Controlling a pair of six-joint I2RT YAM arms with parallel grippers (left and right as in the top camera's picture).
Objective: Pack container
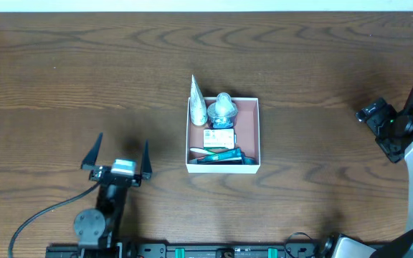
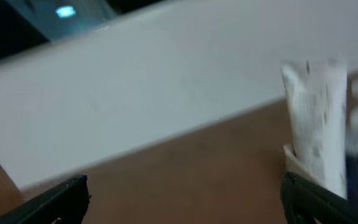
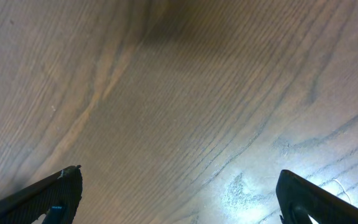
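The container [image 1: 223,134] is seen at the middle of the table [image 1: 63,72], with its reddish floor bare along the right side. Several items are packed into its left half. A white tube [image 1: 197,100] is leaned in the far left corner, with its tip reaching out over the wall. A clear bottle [image 1: 223,108] is set just beside it. A small carton [image 1: 219,138] is laid nearer the front, and a teal item [image 1: 221,156] is lodged against the front wall.

The left gripper [image 1: 122,147] is held over bare wood, well to the left of the container and toward its near side. Its fingers are spread wide and nothing is held between them. In the left wrist view, which is blurred, the tube is seen ahead on the right.

The right gripper [image 3: 179,180] is kept near the right edge of the table, well apart from the container. Its fingers are likewise parted and released, and only wood grain is seen between them.
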